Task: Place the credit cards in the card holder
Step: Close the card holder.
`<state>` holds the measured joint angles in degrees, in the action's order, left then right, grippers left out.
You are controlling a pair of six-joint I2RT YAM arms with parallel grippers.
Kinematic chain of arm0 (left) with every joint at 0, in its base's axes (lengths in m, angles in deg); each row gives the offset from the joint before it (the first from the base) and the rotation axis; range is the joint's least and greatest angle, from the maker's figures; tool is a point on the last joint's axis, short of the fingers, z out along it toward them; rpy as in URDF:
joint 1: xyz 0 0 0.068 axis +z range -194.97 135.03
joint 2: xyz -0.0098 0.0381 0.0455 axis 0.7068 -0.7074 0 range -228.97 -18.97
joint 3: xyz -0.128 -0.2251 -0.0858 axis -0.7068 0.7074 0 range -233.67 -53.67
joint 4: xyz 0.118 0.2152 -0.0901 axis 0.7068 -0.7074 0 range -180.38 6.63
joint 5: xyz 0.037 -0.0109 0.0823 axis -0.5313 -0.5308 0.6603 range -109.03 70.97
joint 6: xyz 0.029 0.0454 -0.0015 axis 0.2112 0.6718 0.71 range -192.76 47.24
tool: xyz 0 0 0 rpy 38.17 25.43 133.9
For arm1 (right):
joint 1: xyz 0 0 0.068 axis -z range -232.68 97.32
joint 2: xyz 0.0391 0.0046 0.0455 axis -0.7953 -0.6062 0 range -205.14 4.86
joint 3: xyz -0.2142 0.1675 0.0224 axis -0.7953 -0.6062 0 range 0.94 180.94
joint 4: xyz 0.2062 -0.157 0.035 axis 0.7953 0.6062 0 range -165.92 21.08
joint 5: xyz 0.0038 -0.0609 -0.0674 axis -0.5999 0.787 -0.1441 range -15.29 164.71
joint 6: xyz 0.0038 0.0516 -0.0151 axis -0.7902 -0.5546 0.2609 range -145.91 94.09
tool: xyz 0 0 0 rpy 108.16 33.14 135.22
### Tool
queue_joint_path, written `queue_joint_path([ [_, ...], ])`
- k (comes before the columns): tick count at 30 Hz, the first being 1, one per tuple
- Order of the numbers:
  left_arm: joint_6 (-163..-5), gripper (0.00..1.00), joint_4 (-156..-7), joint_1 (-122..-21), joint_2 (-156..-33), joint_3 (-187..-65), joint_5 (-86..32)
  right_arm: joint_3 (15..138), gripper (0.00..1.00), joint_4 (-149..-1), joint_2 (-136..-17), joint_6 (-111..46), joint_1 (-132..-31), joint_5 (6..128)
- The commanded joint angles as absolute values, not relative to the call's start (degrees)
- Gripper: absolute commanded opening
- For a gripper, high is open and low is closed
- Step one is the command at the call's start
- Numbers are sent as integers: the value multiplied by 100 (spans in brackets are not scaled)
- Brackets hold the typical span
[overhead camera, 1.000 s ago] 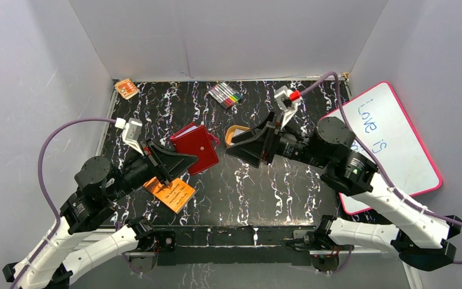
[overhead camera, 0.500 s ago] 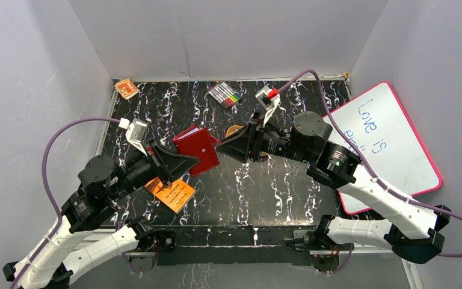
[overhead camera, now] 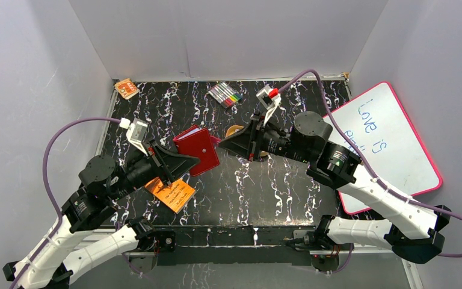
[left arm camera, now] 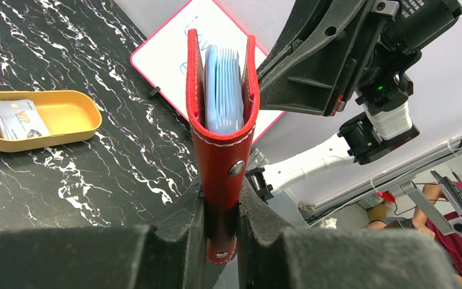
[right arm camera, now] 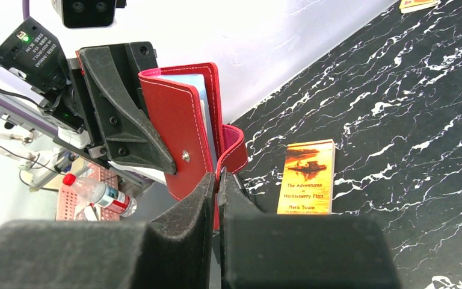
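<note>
The left gripper [left arm camera: 221, 217] is clamped on the spine end of the one red card holder [left arm camera: 219, 150]. It holds the holder on edge above the table, open end away from it, so the bluish clear pockets fan between the two covers. Below it on the black marbled table lies one of two orange booklets [right arm camera: 305, 177], and a pack of coloured markers [overhead camera: 225, 94] sits at the back. The holder looks light and floppy, its pockets thin and easily creased, so the stitched spine seems the firm place to grasp it. The right gripper [right arm camera: 218, 192] is pinched on the holder's little snap tab, which should serve for pulling one cover aside. The credit cards [left arm camera: 17, 118] are well apart from the holder, lying flat at one end of the one orange-tan oval tin [left arm camera: 66, 114]. One printed face shows, and whether more lie beneath cannot be told. They look thin, stiff and slick, so a short edge, tipped against the tin wall, seems the likeliest hold. A single whiteboard [overhead camera: 391, 141] leans at the far right.
</note>
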<state>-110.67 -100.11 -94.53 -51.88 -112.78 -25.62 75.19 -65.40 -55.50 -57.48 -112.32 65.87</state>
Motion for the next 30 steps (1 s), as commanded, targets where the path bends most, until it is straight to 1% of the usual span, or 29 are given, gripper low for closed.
queue_joint_path([
  [1,-10985,0,-9759,-9446,-5165,-11449,-2641,7716,9,-6898,-5400,-5716,-11227,6680],
  [4,-10977,0,-9786,-9446,-5167,-11455,-2625,7713,0,-6885,-5367,-5667,-11225,6680],
  [7,-10984,0,-9842,-9446,-5197,-11501,-2556,7824,0,-6774,-5416,-5485,-11224,6539],
  [11,-11029,0,-10120,-9446,-5396,-11702,-2296,8351,0,-6157,-5711,-5039,-11227,6194],
  [19,-11060,0,-10436,-9446,-5870,-12090,-1989,8812,0,-5596,-6043,-4587,-11227,6012],
  [30,-11099,0,-10506,-9446,-6084,-12290,-2021,8962,0,-5185,-6402,-4305,-11227,5961],
])
